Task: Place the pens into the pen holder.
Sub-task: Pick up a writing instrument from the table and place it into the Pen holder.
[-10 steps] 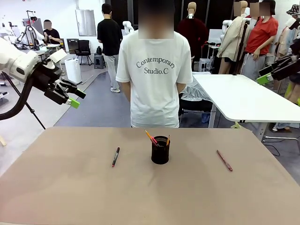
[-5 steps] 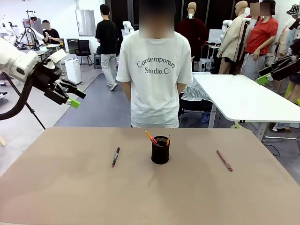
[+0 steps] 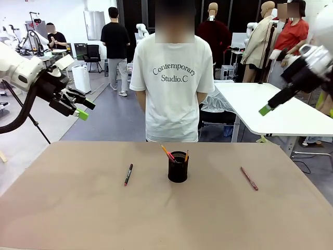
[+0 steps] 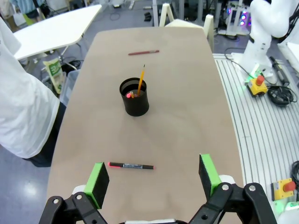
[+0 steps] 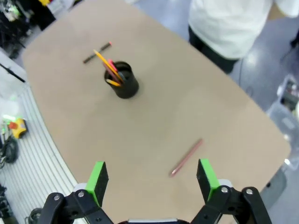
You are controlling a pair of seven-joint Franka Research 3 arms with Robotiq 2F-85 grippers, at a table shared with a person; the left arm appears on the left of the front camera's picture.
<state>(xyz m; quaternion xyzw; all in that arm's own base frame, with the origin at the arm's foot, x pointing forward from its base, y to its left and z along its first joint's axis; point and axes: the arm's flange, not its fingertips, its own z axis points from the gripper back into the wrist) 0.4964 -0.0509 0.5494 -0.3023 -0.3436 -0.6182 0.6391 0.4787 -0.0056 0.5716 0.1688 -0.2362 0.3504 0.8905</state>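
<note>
On the counter, the dark pen lies left of the pen holder and the pinkish-red pen well to its right. The left gripper and right gripper hang high, jaws released and empty. Bring each down square across its pen's middle.

We stand in a large, evenly lit workroom with a white wall at the far left, a dark stretch of wall behind, and a floor that is grey-blue in the middle and paler at the left. A brown table stands in the foreground, a long white table beyond it to the right, and a black office chair farther back at the left. In the left wrist view we make out a ribbed metal floor panel beside the brown table.
</note>
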